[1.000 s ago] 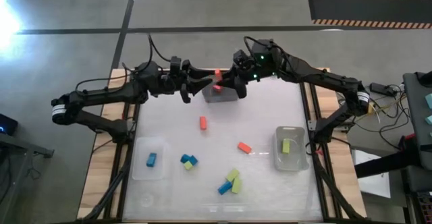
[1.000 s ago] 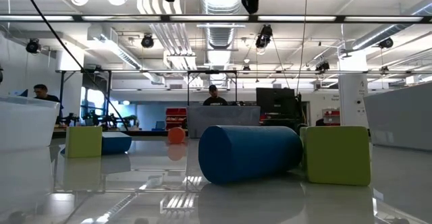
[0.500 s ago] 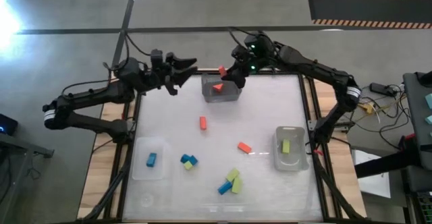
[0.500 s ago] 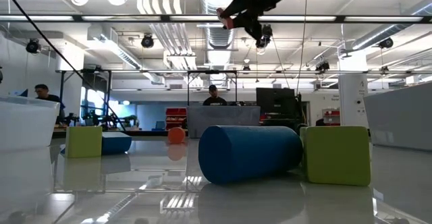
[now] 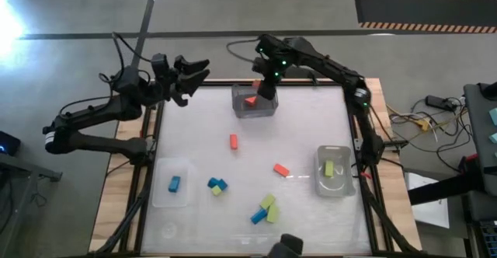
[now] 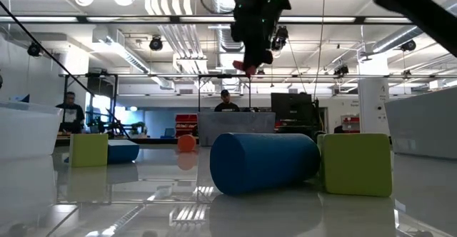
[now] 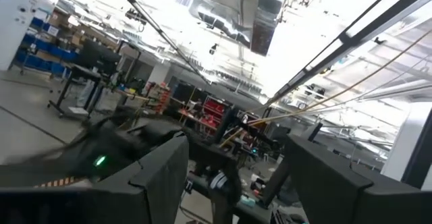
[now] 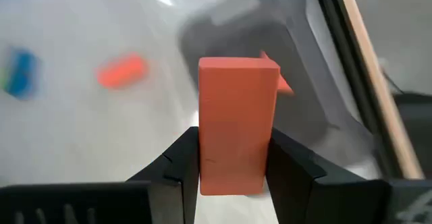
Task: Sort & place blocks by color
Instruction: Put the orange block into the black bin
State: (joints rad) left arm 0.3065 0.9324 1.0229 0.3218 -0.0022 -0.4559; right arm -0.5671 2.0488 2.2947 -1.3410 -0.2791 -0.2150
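Note:
My right gripper (image 5: 266, 87) hangs over the clear far bin (image 5: 255, 110), shut on an orange-red block (image 8: 236, 116). The low view shows that block (image 6: 247, 67) under the gripper (image 6: 251, 57), high above the table. A second orange-red block (image 5: 250, 100) lies on the bin's floor. My left gripper (image 5: 194, 66) is open and empty, raised beyond the table's far left corner; its wrist view (image 7: 233, 183) looks only into the room. More orange-red, blue and yellow-green blocks lie flat on the table. My right gripper pinches the orange-red block between its two fingers (image 8: 185, 163), one on each long side at the block's near end (image 8: 229, 173). The fingers point down from above. The block is lifted clear and sticks out past the fingertips, over the far bin.
Loose on the table lie two orange-red blocks (image 5: 233, 141) (image 5: 281, 169), a blue and yellow-green pair (image 5: 217, 185) and a blue and yellow-green cluster (image 5: 265, 210). The left bin (image 5: 172, 200) holds a blue block, the right bin (image 5: 332, 186) a yellow-green one.
My left gripper has drawn back from the far bin toward the table's left edge, empty. My right gripper, keeping the orange-red block, has tipped from a slant to pointing down and has sunk lower over the far bin.

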